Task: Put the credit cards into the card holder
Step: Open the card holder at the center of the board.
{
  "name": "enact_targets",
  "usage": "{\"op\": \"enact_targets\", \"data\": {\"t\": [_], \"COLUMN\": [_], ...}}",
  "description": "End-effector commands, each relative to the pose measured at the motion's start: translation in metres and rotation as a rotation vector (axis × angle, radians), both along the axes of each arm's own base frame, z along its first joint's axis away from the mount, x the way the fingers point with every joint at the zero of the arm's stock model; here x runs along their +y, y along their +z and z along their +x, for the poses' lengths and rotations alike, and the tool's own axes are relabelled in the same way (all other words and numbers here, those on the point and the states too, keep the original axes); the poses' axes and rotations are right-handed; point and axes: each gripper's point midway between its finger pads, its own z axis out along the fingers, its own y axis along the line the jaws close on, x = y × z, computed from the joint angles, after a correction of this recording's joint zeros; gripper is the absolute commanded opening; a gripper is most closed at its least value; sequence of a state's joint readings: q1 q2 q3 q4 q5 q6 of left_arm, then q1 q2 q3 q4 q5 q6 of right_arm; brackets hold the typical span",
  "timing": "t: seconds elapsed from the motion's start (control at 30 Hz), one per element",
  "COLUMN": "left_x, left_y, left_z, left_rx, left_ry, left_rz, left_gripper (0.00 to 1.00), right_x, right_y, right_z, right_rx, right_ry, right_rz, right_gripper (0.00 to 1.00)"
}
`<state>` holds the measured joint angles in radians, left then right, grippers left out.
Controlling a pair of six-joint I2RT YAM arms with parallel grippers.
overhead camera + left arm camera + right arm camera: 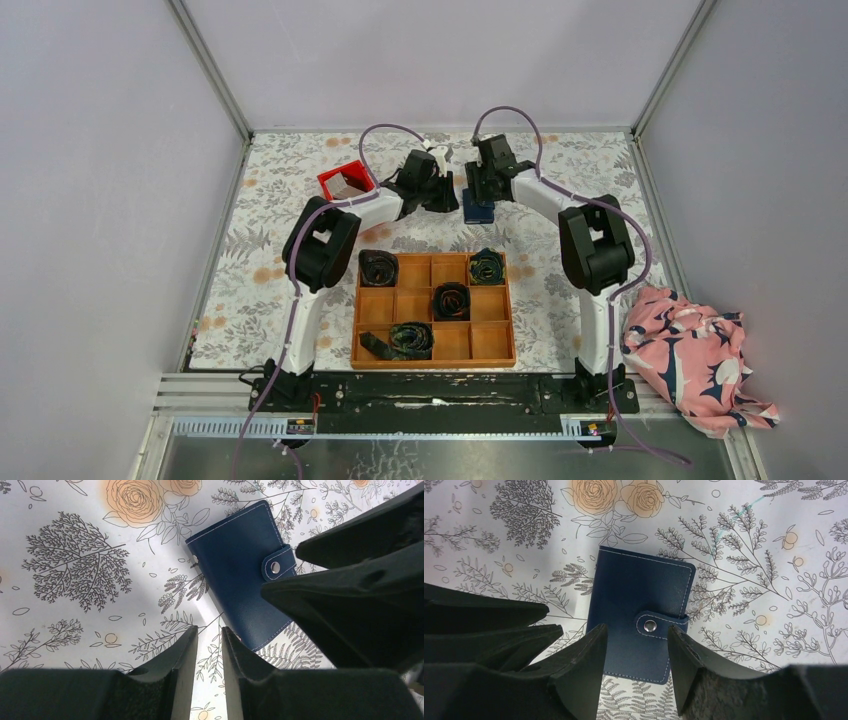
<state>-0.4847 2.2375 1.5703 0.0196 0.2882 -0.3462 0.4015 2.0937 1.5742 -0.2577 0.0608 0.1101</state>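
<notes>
Scene: two robot arms reach to the far middle of a flower-printed table [270, 250], their wrists close together above one small wallet.
Card holder: the navy-blue card holder [634, 595] lies flat on the table, folded closed, pale stitching along its edges.
Snap tab: the snap tab [656, 625] wraps over one long edge and its metal stud is pressed home.
Right tool: the right tool [636, 640] hangs directly over the card holder with its fingers [584, 670] spread wide, one to each side of the tab end. Whether they touch the leather cannot be told.
Left tool: the left tool [210, 637] sits low just beside the card holder's corner, its jaws a narrow slit apart with only printed tablecloth showing between them. It grips nothing.
Red bin: a red bin [330, 183] stands to the left of the arms, near the table's far side.
Wooden grid tray: a wooden grid tray [470, 342] rests between the two arm bases, well apart from the card holder.
Rolled bundles: dark rolled bundles [451, 300] fill four of its places, two in the far corners, one mid-tray, one sprawling along the near row.
Pink cloth: a crumpled pink cloth [690, 350] lies beside the right arm's base, off the printed cover.
</notes>
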Motion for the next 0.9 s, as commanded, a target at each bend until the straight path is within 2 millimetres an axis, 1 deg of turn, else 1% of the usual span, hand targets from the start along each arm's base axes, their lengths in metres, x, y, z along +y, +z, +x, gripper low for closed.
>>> {"op": "enact_targets", "data": {"t": [0.0, 0.3, 0.4, 0.6, 0.87], "left_x": [-0.009, -0.008, -0.007, -0.008, -0.011], "left_y": [0.021, 0.017, 0.016, 0.018, 0.025], "left_z": [0.008, 0.009, 0.010, 0.009, 0.008], "left_rx": [-0.072, -0.067, -0.069, -0.068, -0.071], "left_ry": [-0.001, 0.000, 0.002, 0.010, 0.016], "left_rz": [-0.044, -0.046, -0.046, -0.061, -0.087], "left_gripper": [0.32, 0.32, 0.32, 0.36, 0.45], "right_x": [0.001, -0.008, -0.011, -0.019, -0.027], "right_y": [0.003, -0.022, -0.030, -0.041, -0.052], "right_z": [0.012, 0.009, 0.006, -0.001, -0.011], "right_rx": [-0.028, 0.012, 0.028, 0.057, 0.085], "right_ry": [-0.015, -0.036, -0.040, -0.052, -0.059], "right_rz": [-0.041, -0.114, -0.144, -0.205, -0.233], "right_gripper": [0.55, 0.56, 0.54, 0.49, 0.38]}}
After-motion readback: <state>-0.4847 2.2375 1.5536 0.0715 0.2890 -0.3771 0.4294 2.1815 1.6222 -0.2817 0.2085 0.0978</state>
